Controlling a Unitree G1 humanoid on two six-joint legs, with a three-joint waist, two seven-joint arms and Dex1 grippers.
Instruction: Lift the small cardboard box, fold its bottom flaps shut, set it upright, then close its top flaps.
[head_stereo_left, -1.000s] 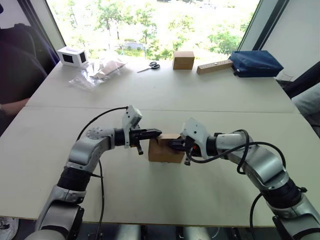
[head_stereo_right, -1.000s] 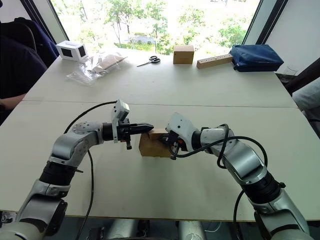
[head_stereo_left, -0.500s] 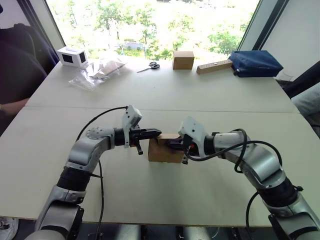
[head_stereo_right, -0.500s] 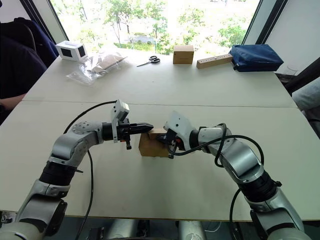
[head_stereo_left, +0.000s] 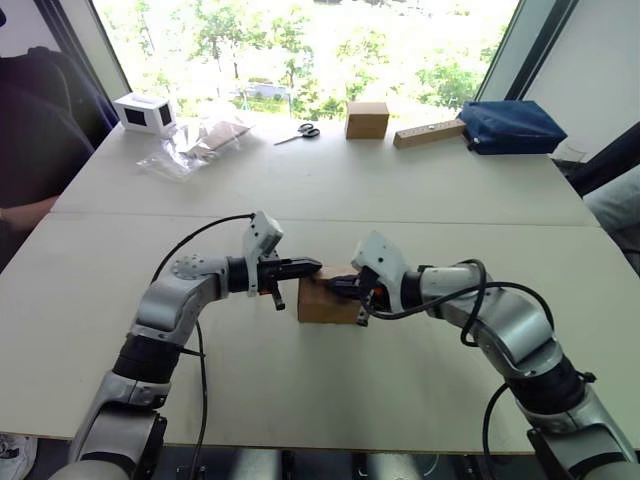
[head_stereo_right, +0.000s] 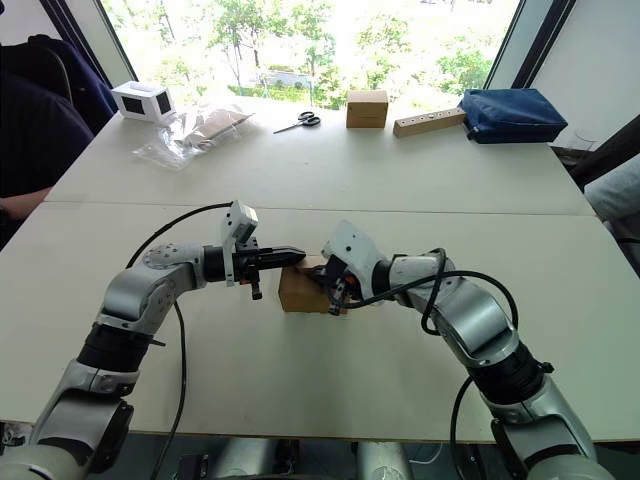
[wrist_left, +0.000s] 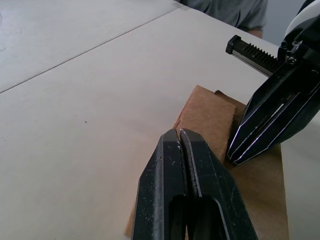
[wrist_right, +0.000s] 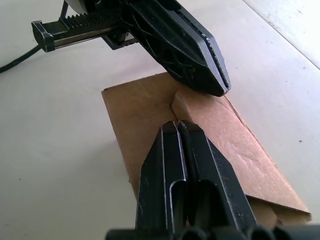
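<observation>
The small cardboard box (head_stereo_left: 322, 304) stands on the white table (head_stereo_left: 330, 190) in front of me, between my two arms. Its top flaps (wrist_right: 140, 102) lie folded down across the top. My left gripper (head_stereo_left: 314, 266) is shut and empty, with its tip at the box's upper left edge. My right gripper (head_stereo_left: 336, 285) is also shut and empty, and it lies over the box top from the right. The two tips nearly meet above the flaps, as the left wrist view shows with my own left gripper (wrist_left: 179, 133) close to the right gripper (wrist_left: 239, 156).
Along the far edge stand a tidy brown box (head_stereo_left: 366, 119), scissors (head_stereo_left: 306, 130), a wooden block (head_stereo_left: 428, 133), a blue bag (head_stereo_left: 510, 125), plastic bags (head_stereo_left: 195, 145) and a white device (head_stereo_left: 146, 113). A person (head_stereo_left: 25, 130) sits at the left.
My right gripper has slid further left over the box top, towards the left gripper. The left gripper and the box have hardly moved.
</observation>
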